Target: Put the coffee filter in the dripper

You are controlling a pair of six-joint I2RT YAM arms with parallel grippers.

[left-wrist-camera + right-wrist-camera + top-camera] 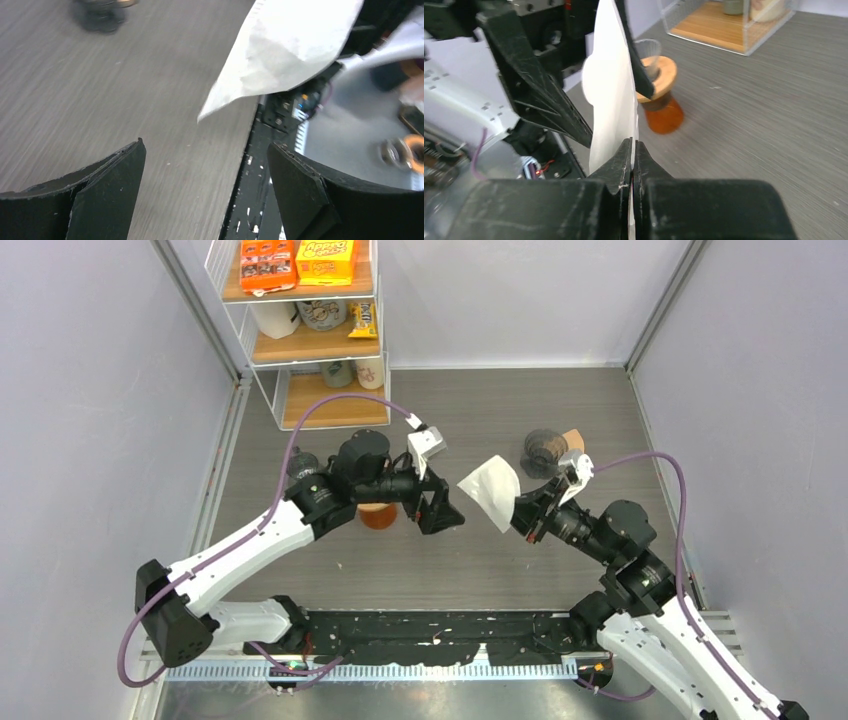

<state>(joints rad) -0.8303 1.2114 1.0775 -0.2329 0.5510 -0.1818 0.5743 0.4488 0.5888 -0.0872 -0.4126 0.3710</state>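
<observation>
My right gripper (524,508) is shut on the edge of a white paper coffee filter (490,490) and holds it upright above the table; the pinch shows in the right wrist view (632,150), with the filter (611,90) edge-on. My left gripper (442,512) is open, just left of the filter. In the left wrist view the filter (290,45) hangs above and apart from the spread fingers (115,185). The dripper (655,70), a glass cone in a wooden collar on an amber base, stands under the left arm (378,514).
A wire and wood shelf (310,330) with snack boxes and cups stands at the back left. A dark round object with a tan piece (548,450) sits on the table at the back right. A black mounting rail (430,640) runs along the near edge.
</observation>
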